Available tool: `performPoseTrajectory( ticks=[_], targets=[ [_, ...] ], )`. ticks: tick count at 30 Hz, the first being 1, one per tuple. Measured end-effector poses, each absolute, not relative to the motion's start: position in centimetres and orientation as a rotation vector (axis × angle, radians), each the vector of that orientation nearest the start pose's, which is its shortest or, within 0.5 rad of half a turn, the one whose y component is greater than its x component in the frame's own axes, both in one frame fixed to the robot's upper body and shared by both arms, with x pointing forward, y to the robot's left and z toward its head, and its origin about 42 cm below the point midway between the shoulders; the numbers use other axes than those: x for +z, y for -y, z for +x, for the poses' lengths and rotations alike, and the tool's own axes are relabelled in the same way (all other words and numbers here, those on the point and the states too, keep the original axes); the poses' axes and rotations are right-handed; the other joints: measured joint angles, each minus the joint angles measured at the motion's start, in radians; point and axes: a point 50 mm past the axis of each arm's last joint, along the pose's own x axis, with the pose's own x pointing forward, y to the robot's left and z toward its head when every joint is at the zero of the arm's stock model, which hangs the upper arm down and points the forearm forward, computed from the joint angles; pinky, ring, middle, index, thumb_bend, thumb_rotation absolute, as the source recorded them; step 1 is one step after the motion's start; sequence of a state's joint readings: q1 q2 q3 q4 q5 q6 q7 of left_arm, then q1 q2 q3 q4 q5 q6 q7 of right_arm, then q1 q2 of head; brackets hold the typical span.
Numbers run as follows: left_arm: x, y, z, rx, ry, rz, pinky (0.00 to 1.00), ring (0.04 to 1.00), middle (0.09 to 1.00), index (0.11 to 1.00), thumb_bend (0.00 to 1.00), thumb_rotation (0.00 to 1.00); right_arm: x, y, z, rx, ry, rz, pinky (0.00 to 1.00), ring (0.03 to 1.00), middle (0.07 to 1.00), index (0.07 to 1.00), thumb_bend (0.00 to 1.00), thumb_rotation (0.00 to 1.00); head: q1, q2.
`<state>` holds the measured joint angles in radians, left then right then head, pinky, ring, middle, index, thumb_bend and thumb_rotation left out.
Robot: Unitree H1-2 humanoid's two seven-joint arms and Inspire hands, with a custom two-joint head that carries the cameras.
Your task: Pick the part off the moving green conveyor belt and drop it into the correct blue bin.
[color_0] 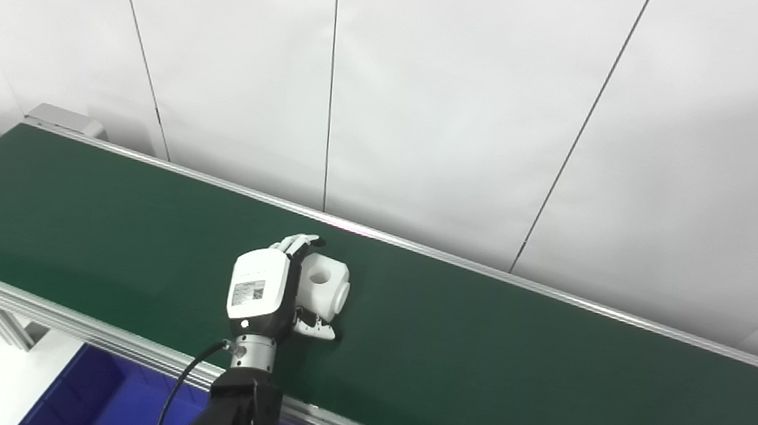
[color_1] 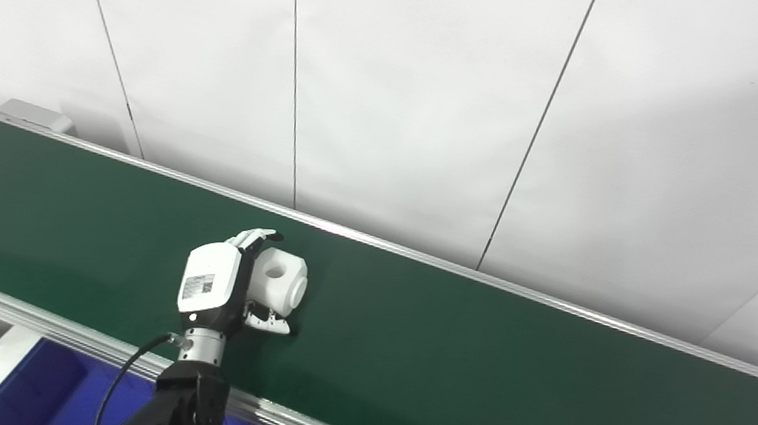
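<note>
A white blocky part (color_0: 325,286) with a round hole on top and a round boss on its right side sits on the green conveyor belt (color_0: 510,367). My left hand (color_0: 272,286) reaches over the belt's near rail and is still part open around the part's left side. Its fingers (color_0: 298,241) reach along the far side and the thumb (color_0: 316,331) along the near side, not yet gripping. The part still rests on the belt surface. It also shows in the right eye view (color_1: 280,279) with the hand (color_1: 220,284). My right hand is out of view.
A blue bin (color_0: 113,399) lies below the belt's near rail (color_0: 91,334) at the bottom left. A white panelled wall (color_0: 432,105) stands right behind the belt's far rail. The belt's end housing (color_0: 65,117) is at the far left.
</note>
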<state>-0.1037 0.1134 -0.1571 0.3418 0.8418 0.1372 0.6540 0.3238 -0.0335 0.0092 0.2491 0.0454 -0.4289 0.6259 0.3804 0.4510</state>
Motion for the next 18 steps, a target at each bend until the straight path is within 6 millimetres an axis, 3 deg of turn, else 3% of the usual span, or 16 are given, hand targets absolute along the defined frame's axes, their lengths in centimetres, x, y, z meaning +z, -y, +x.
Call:
performPoseTrajectory(
  ticks=[1,3,4,5,6,7,8,18],
  targets=[
    [5.1,-23.3,30.2,0.405,0.043,1.048,0.48,0.608,0.770,0.722,0.88,0.00,-0.8,20.8,13.4,0.537,-0.128,0.042,0.95,0.923,0.904,0.877,0.92,0.92,0.000,0.000],
    [5.3,-23.2,30.2,0.390,0.042,1.040,0.29,0.396,0.720,0.695,0.84,0.00,-0.8,20.6,13.4,0.539,-0.128,0.042,0.94,0.918,0.900,0.877,0.92,0.92,0.002,0.002],
    [5.4,-23.3,30.3,0.382,0.038,1.036,0.27,0.365,0.701,0.682,0.82,0.00,-0.8,20.6,13.4,0.541,-0.128,0.042,0.95,0.919,0.900,0.876,0.92,0.91,0.002,0.002],
    [5.5,-23.4,30.3,0.376,0.035,1.034,0.27,0.407,0.674,0.662,0.66,0.00,-0.8,20.6,13.4,0.541,-0.127,0.043,0.97,0.923,0.901,0.877,0.92,0.91,0.002,0.002],
    [5.7,-23.5,30.4,0.374,0.032,1.036,0.26,0.430,0.527,0.589,0.56,0.00,-0.8,20.6,13.4,0.542,-0.127,0.043,0.97,0.924,0.900,0.875,0.92,0.91,0.002,0.002],
    [5.9,-23.6,30.5,0.371,0.031,1.037,0.26,0.438,0.477,0.564,0.53,0.00,-0.8,20.5,13.4,0.542,-0.127,0.044,0.97,0.925,0.900,0.874,0.92,0.91,0.002,0.002],
    [6.0,-23.6,30.5,0.367,0.029,1.037,0.25,0.381,0.460,0.556,0.51,0.00,-0.8,20.5,13.4,0.542,-0.127,0.045,0.98,0.926,0.899,0.873,0.92,0.90,0.002,0.002],
    [7.4,-23.8,30.4,0.335,0.009,1.035,0.26,0.353,0.449,0.548,0.49,0.00,-0.7,20.7,13.5,0.540,-0.121,0.053,0.98,0.930,0.903,0.873,0.90,0.89,-0.003,0.002]
  ],
)
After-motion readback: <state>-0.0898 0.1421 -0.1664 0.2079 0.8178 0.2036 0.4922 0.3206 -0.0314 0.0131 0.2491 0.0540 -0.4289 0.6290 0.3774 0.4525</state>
